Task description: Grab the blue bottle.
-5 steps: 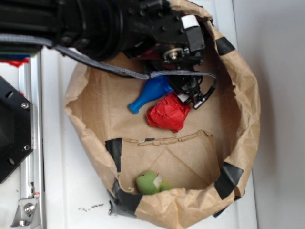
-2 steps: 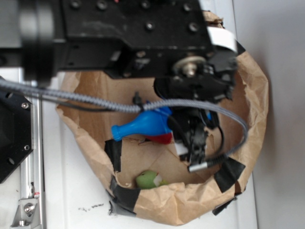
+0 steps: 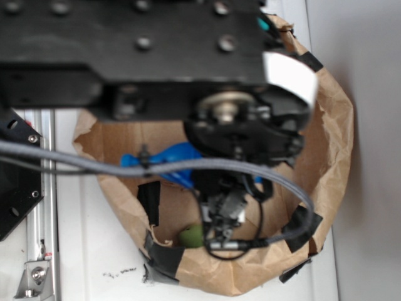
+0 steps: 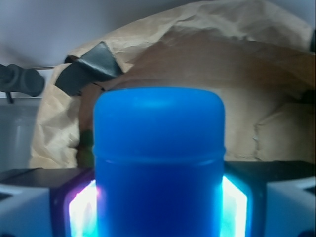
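Bright blue plastic fills the wrist view: the blue bottle (image 4: 159, 163) sits squarely between the fingers (image 4: 32, 210), which press its wide body from both sides, so the gripper (image 4: 159, 207) is clenched on it. In the exterior view the bottle (image 3: 166, 162) hangs over the brown paper bag (image 3: 326, 150), largely hidden under the black arm (image 3: 131, 56), its neck pointing left. The grab looks made; what remains, I judge, is keeping the squeeze firm, since smooth plastic could slip.

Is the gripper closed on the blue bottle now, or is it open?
Closed on it: in the wrist view the blue bottle fills the gap of the gripper, both fingers touching its sides.
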Action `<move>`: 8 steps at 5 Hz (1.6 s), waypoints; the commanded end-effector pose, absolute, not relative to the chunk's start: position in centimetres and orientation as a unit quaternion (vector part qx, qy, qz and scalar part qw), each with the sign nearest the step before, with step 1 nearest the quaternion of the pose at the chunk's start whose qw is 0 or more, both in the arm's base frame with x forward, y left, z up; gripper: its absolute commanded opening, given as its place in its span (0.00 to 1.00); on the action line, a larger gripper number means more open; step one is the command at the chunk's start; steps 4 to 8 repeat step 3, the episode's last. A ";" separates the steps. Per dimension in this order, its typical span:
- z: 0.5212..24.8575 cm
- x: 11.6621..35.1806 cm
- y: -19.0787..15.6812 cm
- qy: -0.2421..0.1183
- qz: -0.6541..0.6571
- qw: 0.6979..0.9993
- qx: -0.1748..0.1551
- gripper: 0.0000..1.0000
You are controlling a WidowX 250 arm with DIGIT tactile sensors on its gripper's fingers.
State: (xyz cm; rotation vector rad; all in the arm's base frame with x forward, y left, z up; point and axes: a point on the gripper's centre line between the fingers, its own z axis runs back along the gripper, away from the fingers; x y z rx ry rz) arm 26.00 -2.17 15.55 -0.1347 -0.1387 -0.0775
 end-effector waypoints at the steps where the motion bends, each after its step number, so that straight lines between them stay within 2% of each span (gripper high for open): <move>1: 16.4 25.2 0.0 -0.098 0.002 0.993 -0.061 0.00; 8: 15.8 25.2 -0.2 -0.097 0.010 0.994 -0.055 0.00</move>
